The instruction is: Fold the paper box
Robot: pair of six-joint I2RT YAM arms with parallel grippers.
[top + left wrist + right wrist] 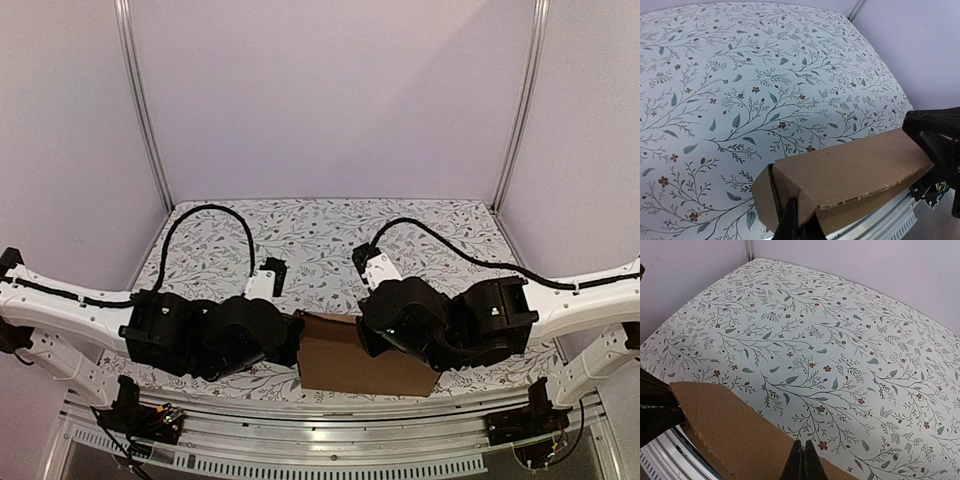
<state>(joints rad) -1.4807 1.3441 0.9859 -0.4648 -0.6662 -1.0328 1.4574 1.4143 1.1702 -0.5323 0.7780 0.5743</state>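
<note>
Closing the nearly folded paper box [345, 368], pinched its flap in the clamped left gripper [799, 222], rested the closed right gripper [803, 462] against it, probably needed tucking down next.

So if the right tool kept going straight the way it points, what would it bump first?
Probably the flowery table, just past the box edge. The right tool sits over the box and points on toward bare table, but depth is hard to judge.

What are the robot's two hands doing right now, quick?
Left gripper: closed, pinching a flap of the cardboard box.
Right gripper: closed at the box's edge; whether it grips cannot be told.
</note>
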